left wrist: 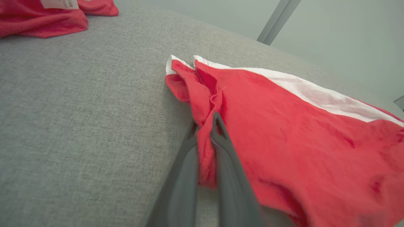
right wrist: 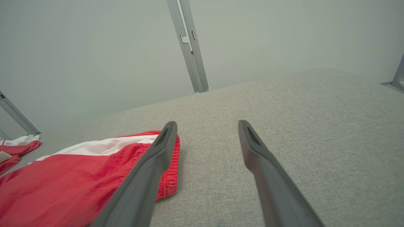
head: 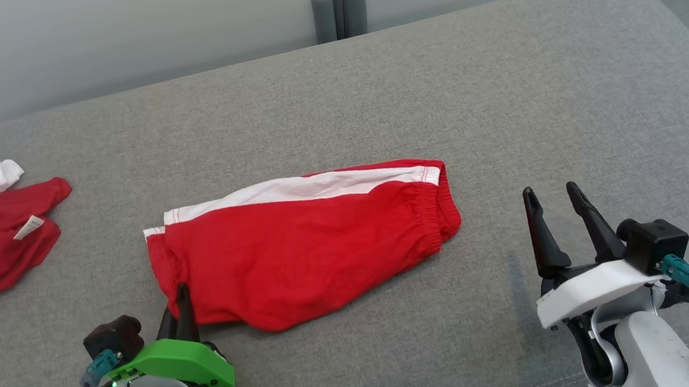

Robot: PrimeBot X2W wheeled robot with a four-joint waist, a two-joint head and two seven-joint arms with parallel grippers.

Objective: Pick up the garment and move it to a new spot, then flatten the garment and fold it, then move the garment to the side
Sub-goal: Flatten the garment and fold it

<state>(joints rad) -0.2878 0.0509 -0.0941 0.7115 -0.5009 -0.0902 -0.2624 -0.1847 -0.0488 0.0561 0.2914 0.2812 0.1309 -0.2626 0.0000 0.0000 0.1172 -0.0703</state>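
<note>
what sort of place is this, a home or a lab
Likely a lab or test bay, not a lived-in home: a broad grey fabric-covered surface serves as workbench, bare pale wall panels with a metal post stand behind it, and red shorts lie spread for folding.

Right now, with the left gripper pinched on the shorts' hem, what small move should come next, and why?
Probably open the left gripper to let go of the hem and back it away: the right gripper stands open and apart from the red shorts, while the left gripper pinches the hem end.
</note>
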